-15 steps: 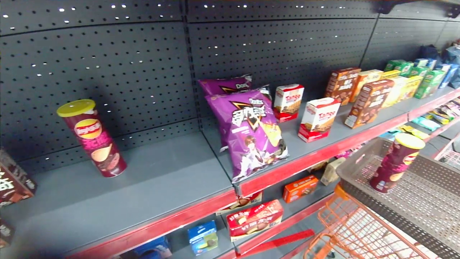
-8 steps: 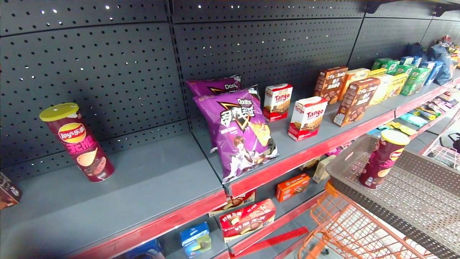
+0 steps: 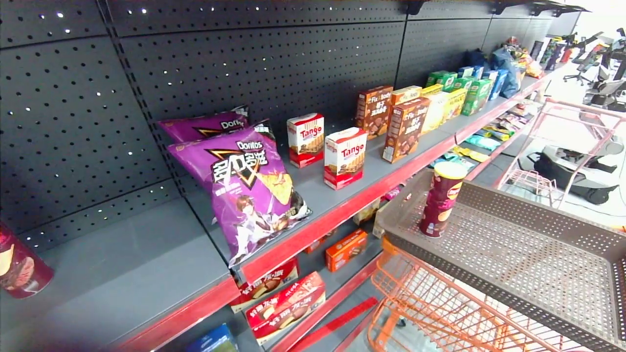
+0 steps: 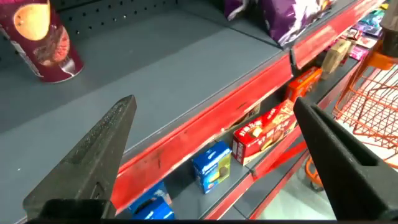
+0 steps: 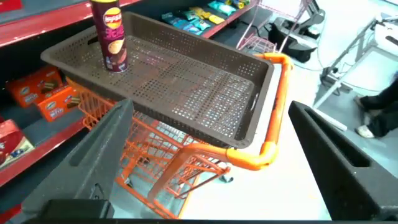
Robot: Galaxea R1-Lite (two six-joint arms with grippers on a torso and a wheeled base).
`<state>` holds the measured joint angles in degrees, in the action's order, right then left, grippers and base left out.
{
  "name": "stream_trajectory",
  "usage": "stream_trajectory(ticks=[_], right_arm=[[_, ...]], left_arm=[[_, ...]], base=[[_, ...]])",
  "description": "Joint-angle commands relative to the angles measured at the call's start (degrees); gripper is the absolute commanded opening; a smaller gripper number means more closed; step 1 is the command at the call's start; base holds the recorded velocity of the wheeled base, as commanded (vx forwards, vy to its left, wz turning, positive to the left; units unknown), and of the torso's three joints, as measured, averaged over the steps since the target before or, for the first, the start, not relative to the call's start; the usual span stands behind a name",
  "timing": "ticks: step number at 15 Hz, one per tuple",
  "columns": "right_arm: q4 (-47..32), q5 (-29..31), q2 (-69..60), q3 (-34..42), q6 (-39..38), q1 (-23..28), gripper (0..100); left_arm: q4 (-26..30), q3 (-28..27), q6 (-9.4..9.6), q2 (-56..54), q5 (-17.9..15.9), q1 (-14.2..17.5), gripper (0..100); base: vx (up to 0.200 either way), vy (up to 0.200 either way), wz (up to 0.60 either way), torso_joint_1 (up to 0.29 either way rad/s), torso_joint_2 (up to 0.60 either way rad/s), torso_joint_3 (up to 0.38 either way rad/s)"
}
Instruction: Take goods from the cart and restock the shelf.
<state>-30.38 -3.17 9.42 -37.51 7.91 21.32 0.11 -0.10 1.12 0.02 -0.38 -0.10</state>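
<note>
A maroon chip can with a yellow lid (image 3: 440, 200) stands upright in the far corner of the brown perforated basket (image 3: 518, 254) on the orange cart; the right wrist view shows the can (image 5: 111, 37) and basket (image 5: 186, 81) too. A matching can (image 3: 19, 266) stands on the grey shelf (image 3: 122, 254) at the far left, also seen from the left wrist (image 4: 43, 37). My left gripper (image 4: 214, 106) hangs open and holds nothing in front of the shelf's red edge. My right gripper (image 5: 211, 107) is open with nothing in it, on the handle side of the basket.
Purple chip bags (image 3: 244, 186), wafer boxes (image 3: 345, 156) and brown boxes (image 3: 403, 127) line the shelf to the right. Lower shelves hold red and orange boxes (image 3: 286, 305). A pink cart (image 3: 562, 142) stands beyond the basket. Bare shelf lies between the shelf can and the bags.
The head camera has turned to the right, so the shelf goods sit further left in the picture. The cans, bags and boxes themselves have not moved.
</note>
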Motion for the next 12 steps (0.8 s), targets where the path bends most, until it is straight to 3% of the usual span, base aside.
stream_trajectory(ticks=[1, 8, 12], right_arm=[[0.0, 0.0, 0.1, 0.0, 0.1, -0.2, 100], [0.0, 0.0, 0.1, 0.0, 0.0, -0.3, 100], [0.0, 0.0, 0.1, 0.2, 0.0, -0.7, 100]], left_arm=[[0.0, 0.0, 0.02, 0.0, 0.0, 0.0, 100], [0.0, 0.0, -0.15, 0.0, 0.0, -0.1, 100], [0.0, 0.0, -0.33, 0.0, 0.2, 0.0, 100]], base=[[0.0, -0.2, 0.0, -0.002, 0.0, 0.007], [0.0, -0.2, 0.0, 0.001, 0.0, 0.001], [0.0, 0.0, 0.0, 0.0, 0.0, 0.0]])
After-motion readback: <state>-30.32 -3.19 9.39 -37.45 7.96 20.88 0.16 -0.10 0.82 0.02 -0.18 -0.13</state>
